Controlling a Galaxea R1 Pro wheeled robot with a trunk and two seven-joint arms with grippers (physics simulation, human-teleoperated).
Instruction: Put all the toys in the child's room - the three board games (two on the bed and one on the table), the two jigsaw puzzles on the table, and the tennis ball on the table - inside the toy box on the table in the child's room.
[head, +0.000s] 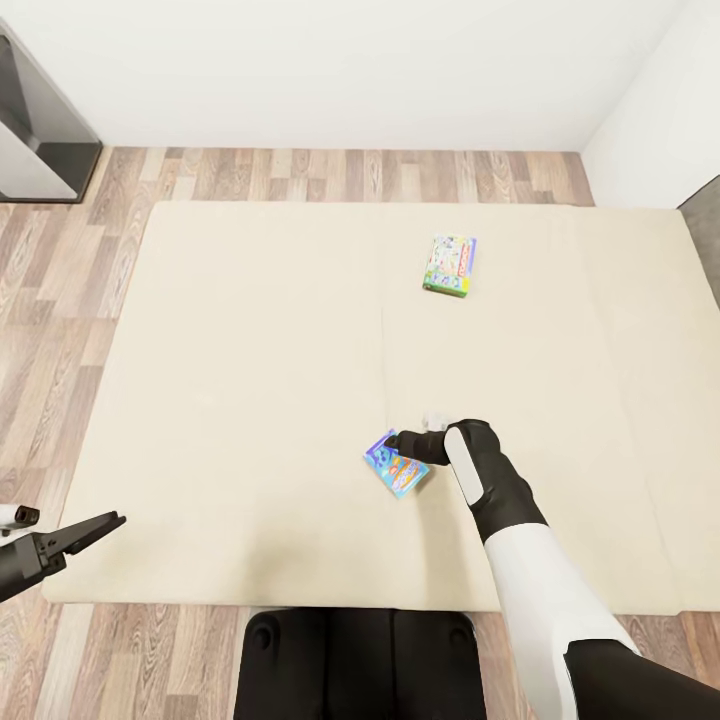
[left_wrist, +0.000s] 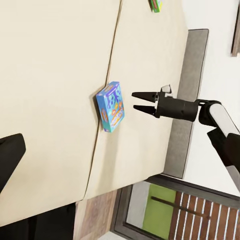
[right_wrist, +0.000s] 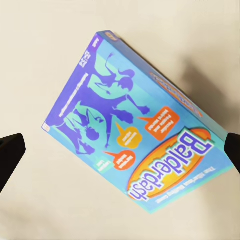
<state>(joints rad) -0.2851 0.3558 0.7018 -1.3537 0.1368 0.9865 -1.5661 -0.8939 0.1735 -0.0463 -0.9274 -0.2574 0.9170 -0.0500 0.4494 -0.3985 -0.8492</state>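
— On the bed (head: 250, 350), head view: blue-purple board game (head: 396, 464) lying flat, near the front edge. Right pincer (head: 392, 441) just beside its far edge, low over the mattress. Second board game (head: 449, 266), green-edged, well apart toward the far side. Left pincer (head: 110, 522) off the front left corner, open, empty.

— Left wrist view?

— Same blue box (left_wrist: 111, 106) on beige; right pincer (left_wrist: 135, 100) just short of it, fingers a little apart, holding nothing.

— Right wrist view?

— Cover reading "Balderdash" (right_wrist: 135, 145), box between two dark fingertips (right_wrist: 10, 155) set wide, not touching.

— Handling notes?

— Likely light, stiff cardboard; glossy, so possibly slippery; thin walls may dent. Lid may slide off if lifted by the top alone. Best taken across the short width, at mid-length, pinching both long edges low.
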